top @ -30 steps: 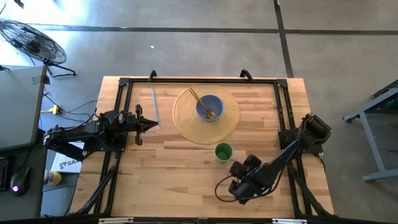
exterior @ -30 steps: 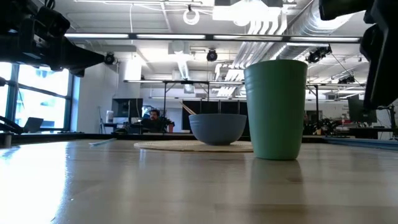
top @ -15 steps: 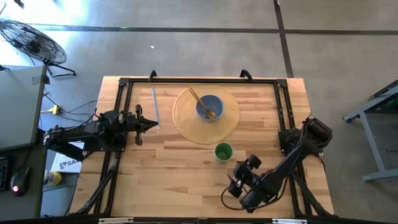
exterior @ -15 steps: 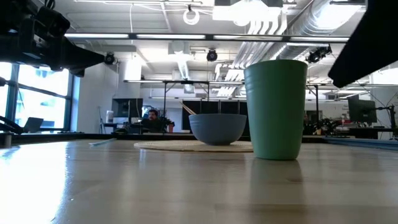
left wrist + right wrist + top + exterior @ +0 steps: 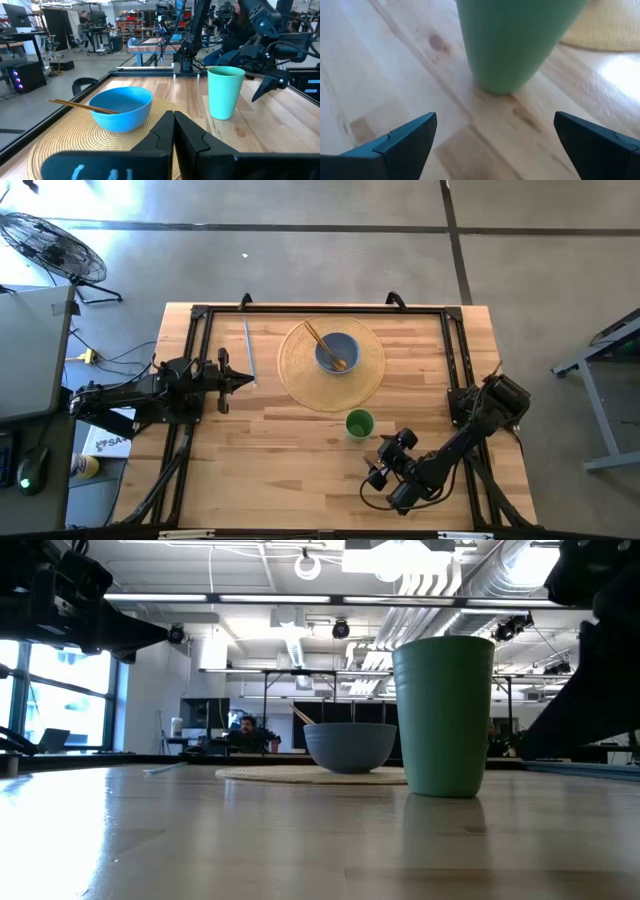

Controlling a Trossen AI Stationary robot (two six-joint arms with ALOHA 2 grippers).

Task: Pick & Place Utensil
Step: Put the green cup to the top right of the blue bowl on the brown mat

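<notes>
right claw gapes at the green cup while the utensil lies far off beside the mat

the landmark here is the green cup, standing upright on the bare wood just off the near edge of the round woven mat. the right gripper sits low on the near-right side of the cup, close to it but not touching. its wrist view shows the two fingers spread wide with the cup's base filling the gap ahead of them, so the claw is open and holds nothing. that pose reads as lined up on the cup, not on any utensil.

beyond the cup, in the middle of the mat, stands the blue bowl with a wooden spoon leaning across its rim, head inside. it rests there because the rim props it up, and one end sticks out past the bowl on the side away from the cup.

far to the left of the cup, past the mat's edge, a slim pale utensil lies flat on the wood, running straight away from the front edge. it appears to be the piece still to be picked, though what kind it is cannot be told.

the left gripper hovers well left of the cup, just by the near end of that utensil. its fingers are pressed together with nothing between them, pointing across the mat toward the bowl. judging by this, the left arm is the better placed to take the utensil, and would need to open first.
</notes>
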